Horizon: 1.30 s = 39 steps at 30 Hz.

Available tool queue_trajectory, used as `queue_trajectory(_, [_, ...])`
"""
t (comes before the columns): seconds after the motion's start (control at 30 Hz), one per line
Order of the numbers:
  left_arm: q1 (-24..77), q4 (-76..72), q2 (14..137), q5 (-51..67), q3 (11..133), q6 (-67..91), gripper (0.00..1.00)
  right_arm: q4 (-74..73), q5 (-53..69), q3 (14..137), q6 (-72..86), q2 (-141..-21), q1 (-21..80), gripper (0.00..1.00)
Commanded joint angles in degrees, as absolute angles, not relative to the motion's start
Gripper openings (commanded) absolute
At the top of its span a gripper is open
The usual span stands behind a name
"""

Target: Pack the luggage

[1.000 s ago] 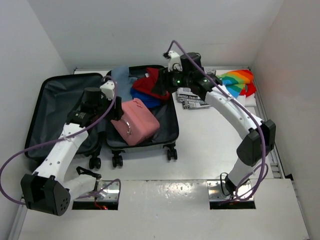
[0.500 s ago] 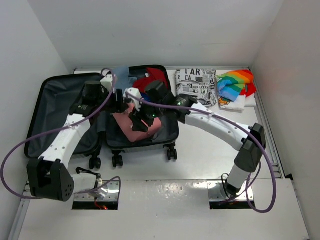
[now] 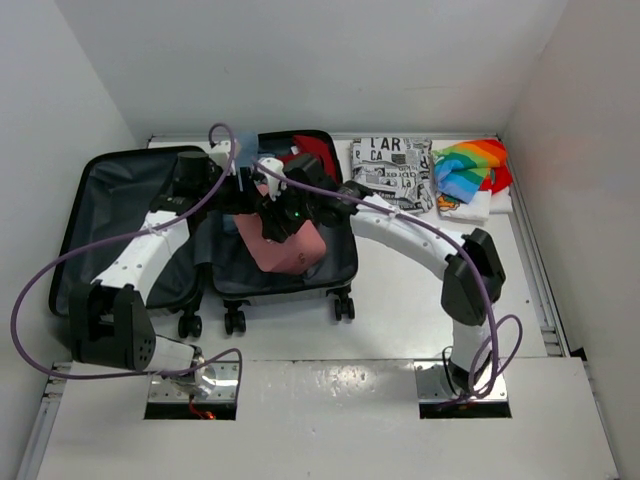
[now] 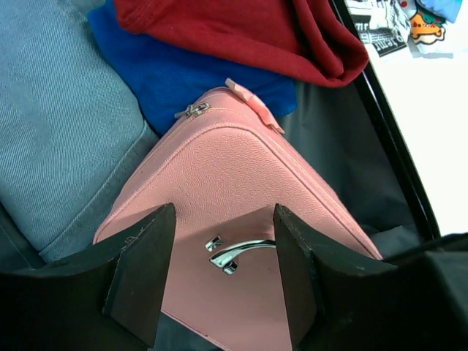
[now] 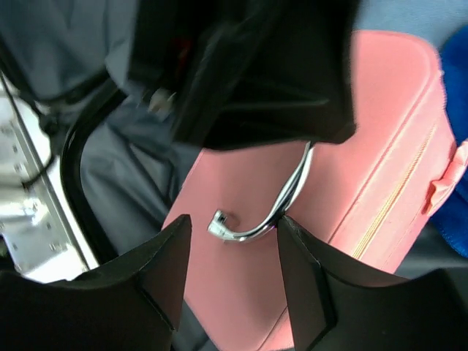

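Left gripper (image 4: 223, 219) and right gripper (image 5: 234, 223), part-open and empty, straddle the pink case (image 4: 219, 168) handle (image 4: 238, 252) in the suitcase (image 3: 100, 200)

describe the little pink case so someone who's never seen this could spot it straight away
Find the big suitcase lying open, and look in its right-hand half, the one holding clothes. The pink case lies there beside folded jeans, a blue garment and a red garment. It is the only stiff, boxy item, with a zip and a curved metal handle on top.
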<state>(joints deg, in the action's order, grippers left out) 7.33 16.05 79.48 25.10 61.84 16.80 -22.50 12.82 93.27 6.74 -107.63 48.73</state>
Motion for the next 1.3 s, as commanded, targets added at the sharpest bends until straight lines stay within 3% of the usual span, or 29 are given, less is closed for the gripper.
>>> queue_trajectory(0.0, [7.47,17.49,81.21,28.56,62.14,18.81,0.61,-19.6,9.49,96.94,12.39,-110.65,46.94,0.51])
queue_trajectory(0.23, [7.47,16.44,82.88,29.09,62.14,19.86,0.61,-21.71,11.07,98.88,17.13,-113.64,46.23,0.48])
queue_trajectory(0.57, [7.47,15.91,84.46,29.62,63.28,20.39,0.61,-22.76,13.89,100.81,21.0,-116.28,48.42,0.28])
queue_trajectory(0.73, [7.47,15.38,84.99,30.15,63.28,20.92,0.61,-22.85,13.62,102.21,20.83,-116.28,49.83,0.27])
queue_trajectory(0.9, [7.47,14.77,84.29,30.15,62.67,20.92,0.61,-22.32,13.97,100.72,20.48,-115.49,49.92,0.15])
queue_trajectory(1.1, [7.47,14.24,84.29,30.15,62.14,20.92,0.61,-22.76,10.2,100.46,19.69,-115.84,49.92,0.15])
queue_trajectory(1.13, [7.47,14.24,83.68,29.54,62.14,20.92,0.61,-22.94,10.11,100.37,19.95,-115.84,49.66,0.03])
queue_trajectory(1.17, [7.47,14.24,83.15,29.53,62.14,20.92,0.61,-22.5,10.19,100.46,20.3,-115.67,49.4,0.0])
queue_trajectory(1.27, [6.59,14.24,81.83,28.3,62.14,20.92,0.63,-19.97,13.17,99.23,22.58,-112.95,46.86,0.0])
